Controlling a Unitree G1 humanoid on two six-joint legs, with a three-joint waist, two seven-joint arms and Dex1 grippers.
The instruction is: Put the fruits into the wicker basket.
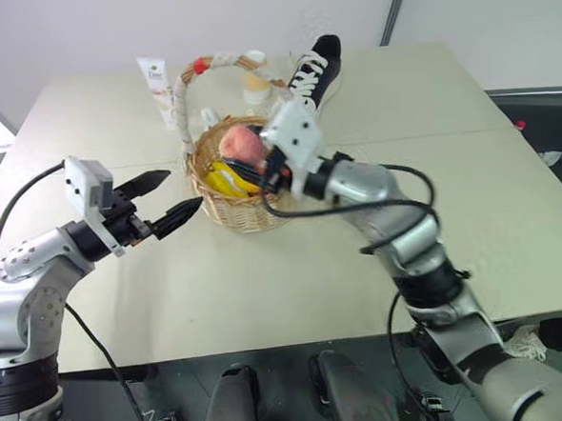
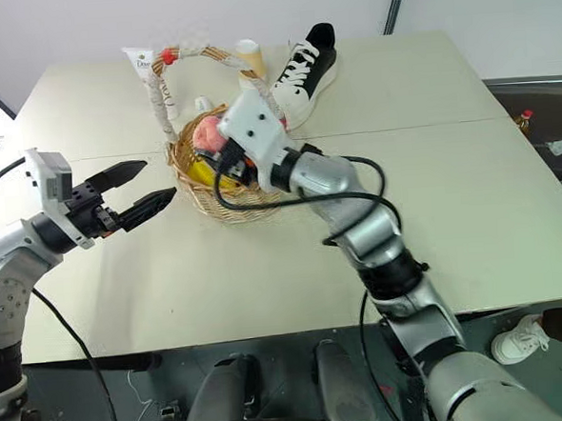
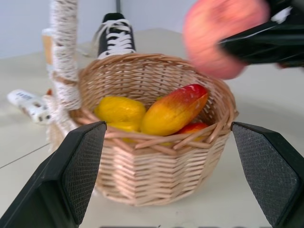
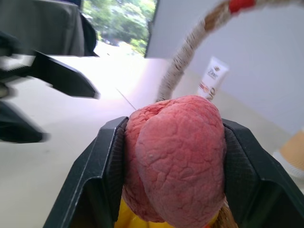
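Right gripper is clenched on the round pinkish-red peach, one black finger on each flank, a firm-looking grip. In the left eye view it sits centre frame, with the peach held right over the mouth of the round light-tan woven wicker basket.

Already in the basket: elongated red-and-yellow mango, small yellow lemon, plus a bit of another red fruit under the mango. Can't make out any bananas.

Left gripper is released, fingers spread wide, holding nothing, mid-left of frame just beside the basket.

To do this step well, I'd say:
- Lower the peach below the rim before opening, so it settles instead of bouncing out.
- Aim for the free pocket beside the mango; dropping on top risks a roll-off.
- Mind the cloth-wrapped arched handle; it runs close past the peach, so retreat the way the arm came in.
- Keep the left gripper clear of the basket wall; a nudge could shift it.
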